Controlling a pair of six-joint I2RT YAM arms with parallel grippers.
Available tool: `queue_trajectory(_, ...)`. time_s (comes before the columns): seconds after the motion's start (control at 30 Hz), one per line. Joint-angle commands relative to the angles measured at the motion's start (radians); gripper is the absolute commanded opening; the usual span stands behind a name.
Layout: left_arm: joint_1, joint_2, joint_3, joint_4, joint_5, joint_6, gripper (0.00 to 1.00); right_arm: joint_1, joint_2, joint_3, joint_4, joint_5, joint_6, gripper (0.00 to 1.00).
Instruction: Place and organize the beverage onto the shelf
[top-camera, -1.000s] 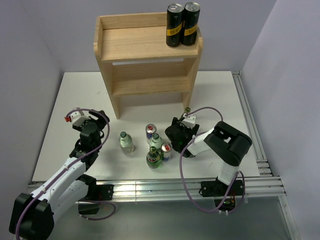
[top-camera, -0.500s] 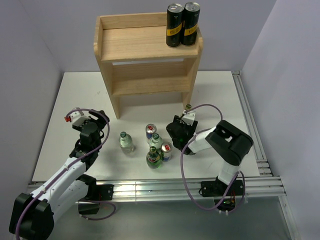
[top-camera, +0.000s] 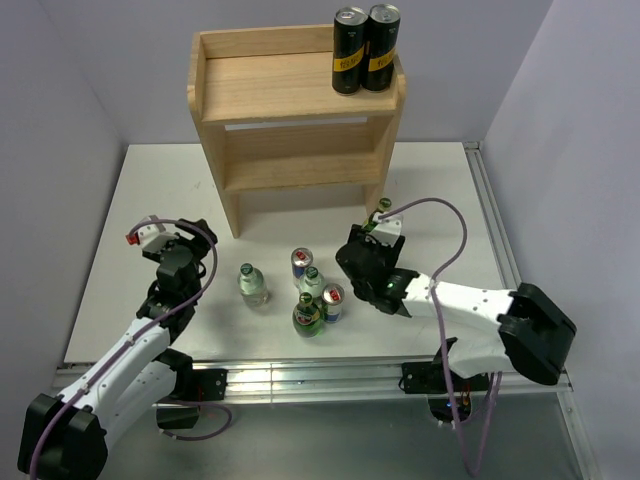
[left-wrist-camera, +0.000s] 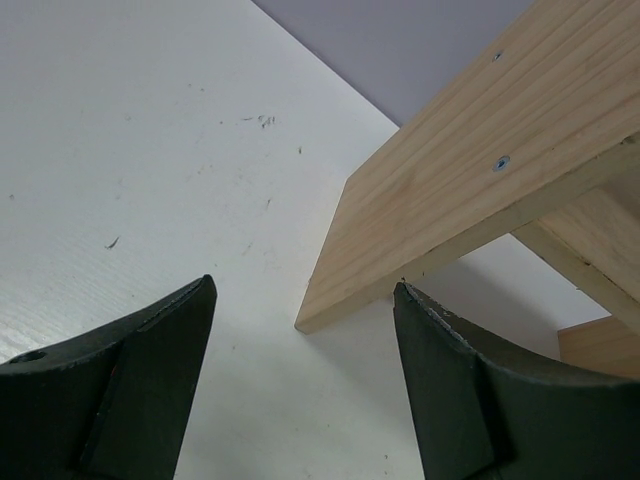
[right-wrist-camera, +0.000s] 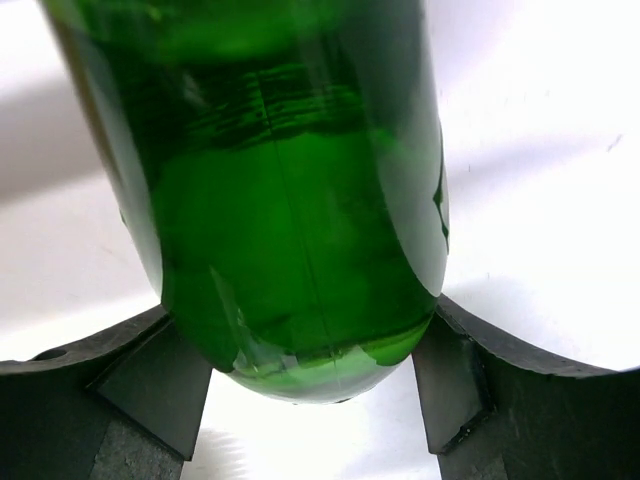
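Observation:
My right gripper (top-camera: 366, 256) is shut on a dark-green glass bottle (right-wrist-camera: 290, 180), gripping its lower body; its base hangs above the white table. In the top view only the bottle's neck and cap (top-camera: 382, 207) show above the wrist. My left gripper (left-wrist-camera: 302, 288) is open and empty, well above the table, facing the shelf's left side panel (left-wrist-camera: 450, 190). On the table stand a clear green-capped bottle (top-camera: 252, 283), a second one (top-camera: 312, 283), two blue-silver cans (top-camera: 301, 264) (top-camera: 332, 300) and the other dark-green bottle (top-camera: 307, 315). The wooden shelf (top-camera: 290, 120) stands at the back.
Two tall black cans (top-camera: 365, 48) stand at the right end of the shelf's top board. The loose drinks are clustered just left of my right gripper. A metal rail (top-camera: 500, 250) runs along the table's right edge.
My right arm has stretched out, its elbow swinging right and low. The held green bottle has risen and moved slightly toward the shelf. The left arm has barely moved.

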Motion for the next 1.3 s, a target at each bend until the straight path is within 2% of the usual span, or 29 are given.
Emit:
queue_trajectory(0.0,-0.004,-0.021,0.012,0.006,-0.012,0.019,0.78,0.018,-0.126,0.108,-0.008,0.138,-0.033,0.0)
queue_trajectory(0.2,-0.004,-0.029,0.018,0.003,0.009,0.037,0.79,0.021,-0.199,0.251,0.028,0.077,-0.221,0.0)
queue_trajectory(0.43,-0.004,-0.029,0.036,-0.02,0.049,0.053,0.8,0.006,-0.072,0.474,0.097,0.006,-0.421,0.0)
queue_trajectory(0.63,-0.004,-0.015,0.064,-0.053,0.047,0.043,0.86,-0.08,0.037,0.594,0.07,-0.081,-0.411,0.0)
queue_trajectory(1.03,-0.004,0.0,0.063,-0.041,0.046,0.043,0.84,-0.197,0.169,0.654,0.084,-0.134,-0.386,0.0)
queue_trajectory(1.27,-0.004,0.008,0.064,-0.038,0.043,0.045,0.83,-0.224,0.237,0.722,0.09,-0.131,-0.405,0.0)
